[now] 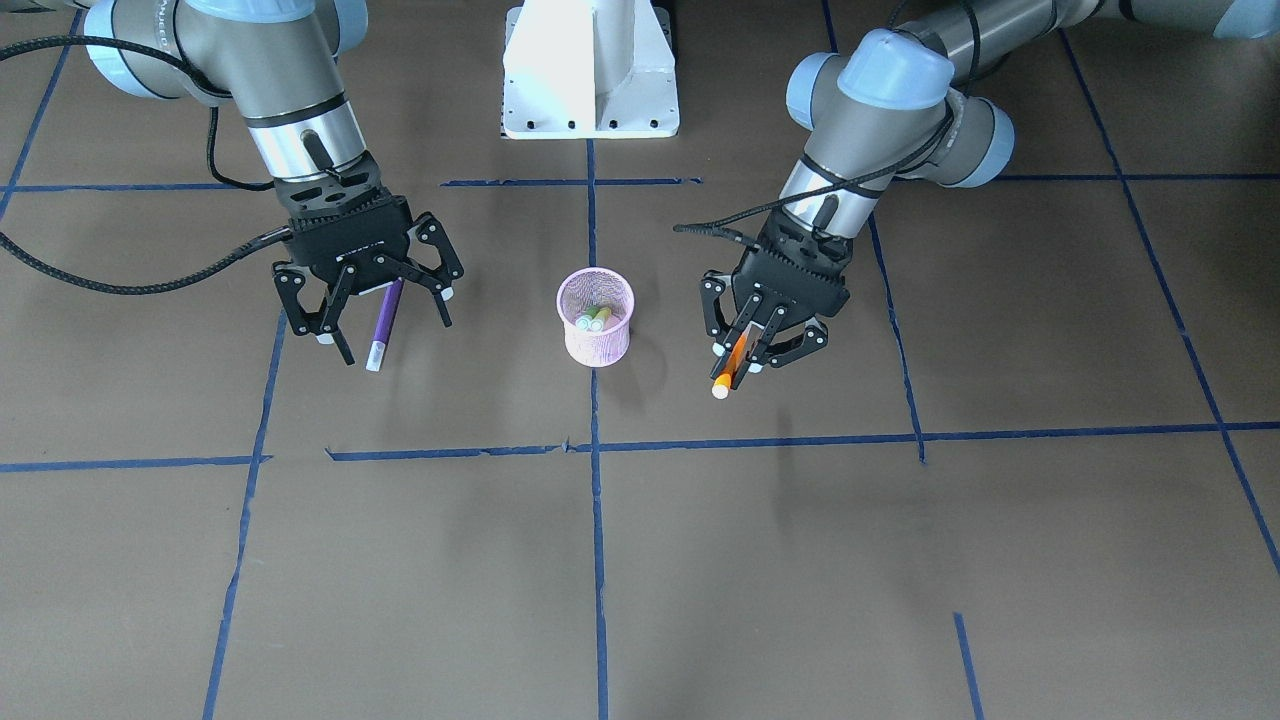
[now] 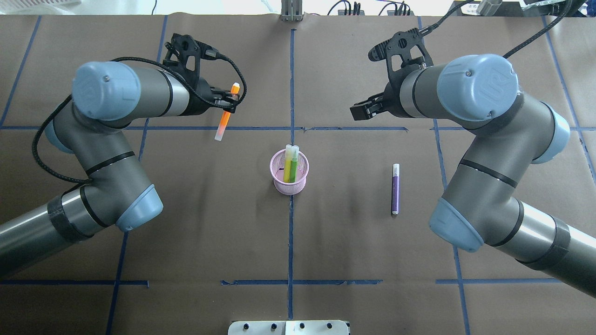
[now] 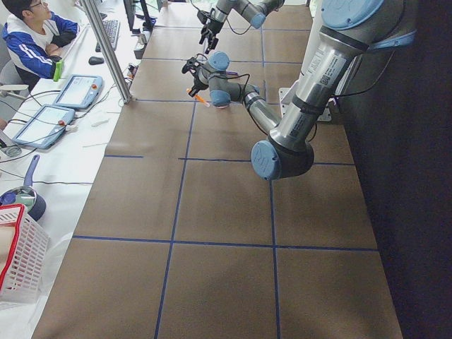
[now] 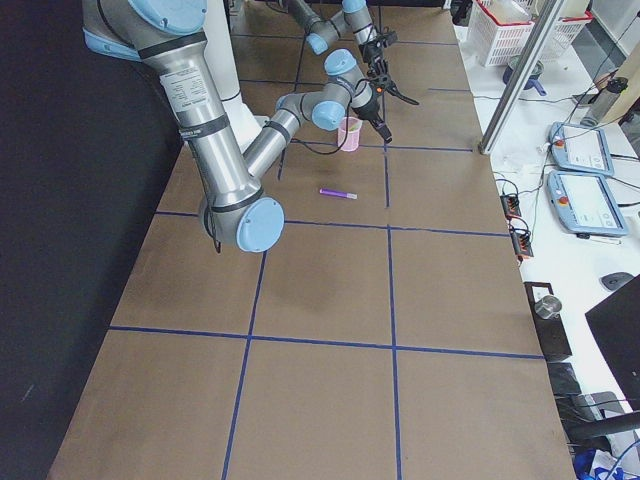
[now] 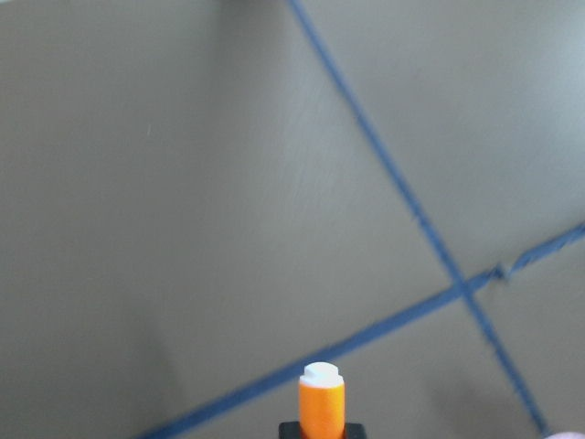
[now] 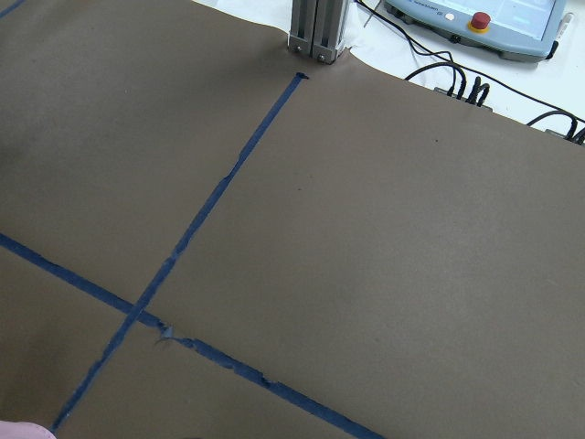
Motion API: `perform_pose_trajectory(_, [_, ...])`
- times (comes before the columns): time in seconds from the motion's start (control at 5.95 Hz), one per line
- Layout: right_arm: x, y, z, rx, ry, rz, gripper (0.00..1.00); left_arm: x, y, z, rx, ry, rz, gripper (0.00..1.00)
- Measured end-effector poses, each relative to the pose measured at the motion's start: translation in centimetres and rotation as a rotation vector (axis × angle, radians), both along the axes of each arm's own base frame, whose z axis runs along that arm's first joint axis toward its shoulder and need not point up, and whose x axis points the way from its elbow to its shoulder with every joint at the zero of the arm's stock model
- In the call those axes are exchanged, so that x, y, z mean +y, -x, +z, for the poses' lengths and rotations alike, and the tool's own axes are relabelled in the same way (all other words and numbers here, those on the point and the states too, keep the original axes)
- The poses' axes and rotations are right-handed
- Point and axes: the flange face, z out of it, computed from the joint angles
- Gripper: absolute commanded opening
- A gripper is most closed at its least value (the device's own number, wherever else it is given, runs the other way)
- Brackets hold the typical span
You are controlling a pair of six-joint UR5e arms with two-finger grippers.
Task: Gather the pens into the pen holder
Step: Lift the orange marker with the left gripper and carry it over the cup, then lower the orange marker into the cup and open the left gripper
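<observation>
Pen holder (image 2: 289, 185) mid-table has a green and a yellow pen; my left claw (image 1: 738, 358) grips the orange pen (image 1: 724, 380), my right claw (image 1: 385, 322) hangs open, and the purple pen (image 2: 395, 190) lies loose on my right side.

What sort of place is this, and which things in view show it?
Probably a robotics lab: the left UR5e arm and right UR5e arm reach over a table gridded with blue tape, and an operator sits beside control tablets with red stop buttons.
</observation>
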Motion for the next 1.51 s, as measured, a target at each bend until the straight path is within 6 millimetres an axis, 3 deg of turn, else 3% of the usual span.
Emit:
perform_pose_trajectory(0.17, [0.0,0.0,0.1,0.003,-0.002,-0.002,0.99,0.6,0.2,-0.5,0.090,-0.103,-0.057,0.00])
perform_pose_trajectory(0.34, [0.1,0.0,0.3,0.006,-0.002,-0.004,0.99,2.0,-0.8,-0.4,0.161,-0.201,-0.091,0.00])
perform_pose_trajectory(0.67, [0.1,0.1,0.5,0.010,-0.002,-0.008,0.99,5.5,-3.8,1.4,0.332,-0.347,-0.128,0.00])
perform_pose_trajectory(1.18, [0.1,0.3,0.6,0.013,-0.002,-0.010,0.99,11.1,-8.0,2.2,0.490,-0.365,-0.167,0.00])
perform_pose_trajectory(1.51, [0.1,0.3,0.5,0.013,-0.003,-0.010,0.99,12.4,-10.5,2.4,0.489,-0.345,-0.174,0.00])
